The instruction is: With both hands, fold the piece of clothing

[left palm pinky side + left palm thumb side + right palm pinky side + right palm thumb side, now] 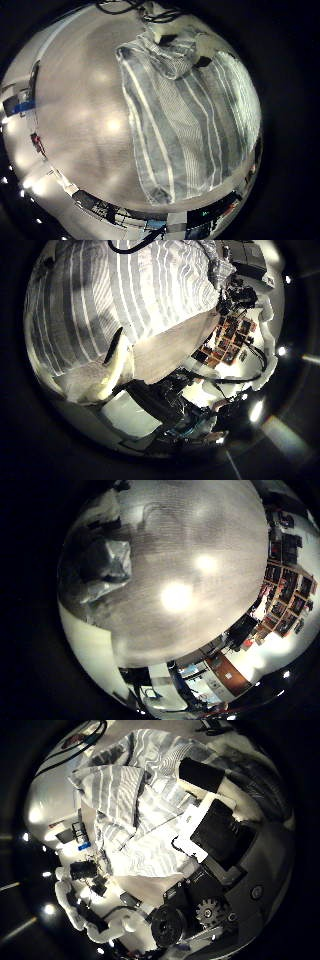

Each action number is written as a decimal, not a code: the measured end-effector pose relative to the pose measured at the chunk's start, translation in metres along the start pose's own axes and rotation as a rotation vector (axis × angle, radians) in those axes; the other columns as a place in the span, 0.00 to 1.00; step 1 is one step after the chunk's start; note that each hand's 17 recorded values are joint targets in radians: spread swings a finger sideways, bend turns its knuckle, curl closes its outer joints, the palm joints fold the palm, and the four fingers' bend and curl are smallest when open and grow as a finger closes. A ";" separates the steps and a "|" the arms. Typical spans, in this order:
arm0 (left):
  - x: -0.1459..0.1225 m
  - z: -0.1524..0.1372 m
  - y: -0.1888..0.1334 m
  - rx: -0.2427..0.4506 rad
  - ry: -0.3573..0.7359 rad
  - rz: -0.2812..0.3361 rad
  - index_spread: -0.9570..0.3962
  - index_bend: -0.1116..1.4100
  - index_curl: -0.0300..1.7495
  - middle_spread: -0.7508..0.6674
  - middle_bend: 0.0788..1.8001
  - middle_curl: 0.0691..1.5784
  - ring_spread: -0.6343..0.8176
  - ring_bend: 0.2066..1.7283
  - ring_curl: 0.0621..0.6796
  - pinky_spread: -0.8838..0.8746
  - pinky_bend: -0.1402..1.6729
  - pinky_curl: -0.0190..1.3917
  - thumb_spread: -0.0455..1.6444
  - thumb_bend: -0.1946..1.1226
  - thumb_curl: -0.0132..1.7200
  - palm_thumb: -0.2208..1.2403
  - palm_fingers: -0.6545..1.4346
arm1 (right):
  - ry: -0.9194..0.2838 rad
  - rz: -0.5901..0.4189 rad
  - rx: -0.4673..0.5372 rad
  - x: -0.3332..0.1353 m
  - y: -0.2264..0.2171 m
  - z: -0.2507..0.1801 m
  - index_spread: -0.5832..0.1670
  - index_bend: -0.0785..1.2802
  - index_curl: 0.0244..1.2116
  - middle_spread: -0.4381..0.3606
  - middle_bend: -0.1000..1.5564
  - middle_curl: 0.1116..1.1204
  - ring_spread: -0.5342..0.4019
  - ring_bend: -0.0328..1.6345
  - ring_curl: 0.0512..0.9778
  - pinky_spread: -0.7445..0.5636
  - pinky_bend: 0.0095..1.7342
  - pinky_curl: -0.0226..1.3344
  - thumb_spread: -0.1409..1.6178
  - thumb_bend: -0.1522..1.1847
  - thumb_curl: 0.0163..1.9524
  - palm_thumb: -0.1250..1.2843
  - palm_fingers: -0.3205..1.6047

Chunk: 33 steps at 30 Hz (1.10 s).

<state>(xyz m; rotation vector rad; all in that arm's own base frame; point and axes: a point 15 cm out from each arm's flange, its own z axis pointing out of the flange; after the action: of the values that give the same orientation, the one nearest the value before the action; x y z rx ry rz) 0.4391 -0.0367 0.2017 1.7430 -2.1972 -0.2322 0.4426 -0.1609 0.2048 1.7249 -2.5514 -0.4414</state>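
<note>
The cloth (185,115) is a striped piece, light bands over darker ones, and it lies spread on the bench (80,110). No outside view is given, so its colours cannot be named with any certainty.

In the left little-finger view the cloth runs as a long panel across the bench. Its far end is bunched, and a hand (175,45) sits on that end, toward 12 o'clock of the cloth. Its pale fingers (205,45) rest on the folds; I cannot tell which hand it is, nor whether it grips.

In the left thumb view the cloth (130,290) fills much of the frame, so it is close to that palm. One pale finger of the left hand (105,375) crosses the cloth's edge where it meets the bench (175,340). Whether the left fingers are closed on the cloth cannot be told.

In the right thumb view the right hand (215,815) lies over the rumpled cloth (125,790). Its black and white fingers (200,775) reach onto the cloth, fairly straight and touching it, with no fold seen pinched.

In the right little-finger view a crumpled part of the cloth (95,565) lies at the edge of the bench (180,570).
</note>
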 end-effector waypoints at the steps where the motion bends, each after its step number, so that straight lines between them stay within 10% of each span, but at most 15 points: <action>1: 0.005 0.002 0.002 0.000 0.006 0.003 0.72 0.20 0.27 0.70 0.05 0.15 0.64 0.29 0.30 0.74 0.24 0.28 0.74 0.14 0.21 0.50 0.39 | -0.004 0.008 0.002 0.008 0.001 -0.001 0.41 0.85 0.64 0.38 0.84 0.58 0.38 0.89 0.54 0.39 0.80 0.39 0.73 0.20 0.30 0.79 0.80; 21: 0.008 0.004 0.026 0.065 0.008 0.001 0.72 0.20 0.27 0.70 0.05 0.14 0.64 0.29 0.29 0.74 0.24 0.28 0.75 0.14 0.21 0.50 0.39 | -0.039 0.086 0.136 0.075 0.030 -0.089 0.44 0.87 0.67 0.40 0.87 0.57 0.39 0.91 0.56 0.42 0.78 0.46 0.73 0.14 0.37 0.81 0.78; 33: -0.052 -0.004 0.045 0.087 0.035 -0.074 0.72 0.20 0.26 0.70 0.06 0.14 0.64 0.28 0.29 0.74 0.24 0.27 0.75 0.14 0.21 0.50 0.40 | -0.050 -0.151 0.220 -0.083 0.067 -0.152 0.45 0.87 0.68 0.40 0.88 0.56 0.39 0.91 0.56 0.42 0.76 0.50 0.74 0.11 0.39 0.82 0.78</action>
<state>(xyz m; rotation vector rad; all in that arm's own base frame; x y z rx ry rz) 0.4098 0.0249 0.2116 1.8626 -2.1500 -0.1240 0.4418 -0.0953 0.3786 2.0125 -2.6001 -0.2170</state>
